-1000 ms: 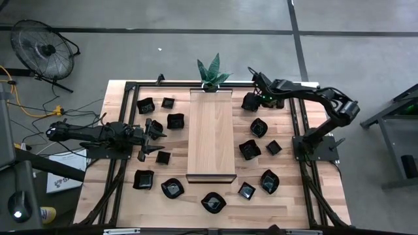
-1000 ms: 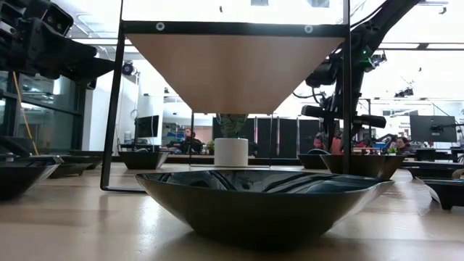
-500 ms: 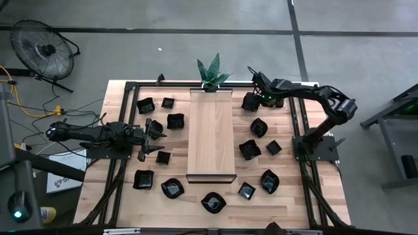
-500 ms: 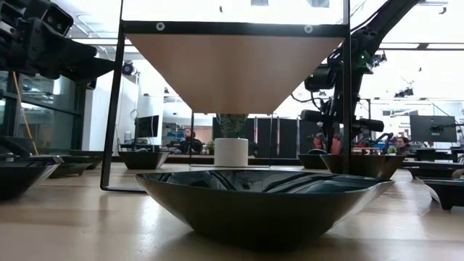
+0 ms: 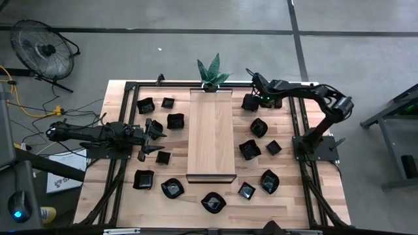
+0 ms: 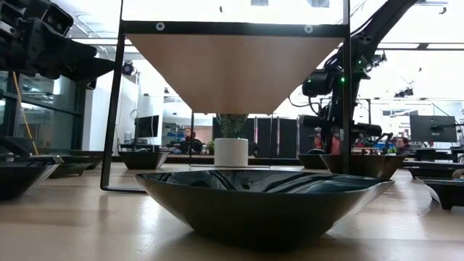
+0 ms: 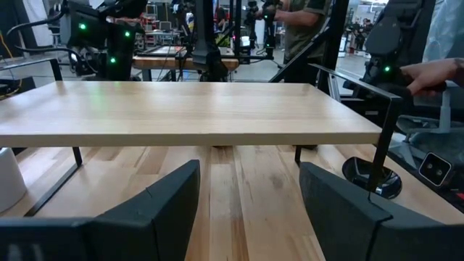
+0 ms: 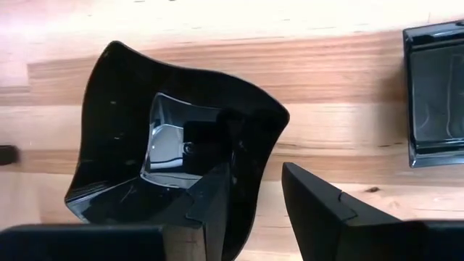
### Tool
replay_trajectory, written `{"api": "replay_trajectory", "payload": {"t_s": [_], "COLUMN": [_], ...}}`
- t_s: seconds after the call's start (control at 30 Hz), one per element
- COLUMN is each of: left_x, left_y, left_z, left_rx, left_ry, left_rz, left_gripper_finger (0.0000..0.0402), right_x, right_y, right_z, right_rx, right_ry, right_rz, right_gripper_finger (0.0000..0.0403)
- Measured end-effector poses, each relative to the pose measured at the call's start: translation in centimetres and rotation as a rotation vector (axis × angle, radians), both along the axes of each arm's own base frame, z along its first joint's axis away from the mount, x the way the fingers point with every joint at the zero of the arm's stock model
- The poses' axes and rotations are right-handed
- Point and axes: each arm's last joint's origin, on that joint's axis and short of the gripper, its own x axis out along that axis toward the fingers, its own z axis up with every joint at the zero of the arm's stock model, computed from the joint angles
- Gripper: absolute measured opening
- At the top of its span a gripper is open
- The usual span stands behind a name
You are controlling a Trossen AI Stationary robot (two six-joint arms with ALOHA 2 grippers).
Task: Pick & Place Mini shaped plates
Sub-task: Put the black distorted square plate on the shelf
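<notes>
Several glossy black mini plates lie flat on the table on both sides of the raised pale wooden board [image 5: 211, 134]. My right gripper [image 8: 254, 170] is open above a wavy-rimmed plate [image 8: 138, 138] near the far edge, right of the board [image 5: 249, 102]. One finger is over the plate's hollow, the other outside its rim. A square plate [image 8: 435, 94] lies beside it. My left gripper [image 5: 159, 141] waits open, left of the board, level above the table [image 7: 248, 174]. My right gripper straddles the wavy plate's rim [image 8: 262, 134] from above, pointing down, one finger [image 8: 214, 199] over the hollow and one [image 8: 312, 199] outside. I cannot tell whether either finger touches the plate. The plate lies flat on the table.
The board stands on thin black legs [image 6: 114, 109] over the table's middle. A potted plant [image 5: 212, 72] sits at its far end. A black frame [image 5: 130, 88] rims the work area. One plate [image 6: 264, 199] lies close before the low camera. People sit in the room behind.
My right gripper has moved a little toward the table's left and come down lower over the wavy plate near the far edge. The plate has stayed in place.
</notes>
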Motion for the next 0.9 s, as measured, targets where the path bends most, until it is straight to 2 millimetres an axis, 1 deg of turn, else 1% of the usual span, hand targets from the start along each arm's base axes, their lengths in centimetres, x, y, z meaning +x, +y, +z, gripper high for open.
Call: {"api": "replay_trajectory", "payload": {"t_s": [0.17,0.6,0.9], "left_x": [0.0,0.0,0.0], "left_y": [0.0,0.0,0.0], "left_z": [0.0,0.01,0.0], "left_rx": [0.0,0.0,0.0], "left_ry": [0.0,-0.001,0.0], "left_rz": [0.0,0.0,0.0], "left_gripper_finger": [0.0234,0.0234,0.0234], "right_x": [-0.2,-0.21,-0.21], "right_y": [-0.19,-0.19,-0.2], "right_z": [0.15,0.15,0.15], "right_rx": [0.007,0.01,0.008], "right_ry": [-0.019,-0.02,-0.018], "right_rz": [-0.003,0.028,0.028], "right_gripper_finger": [0.0114,0.0043,0.0009]}}
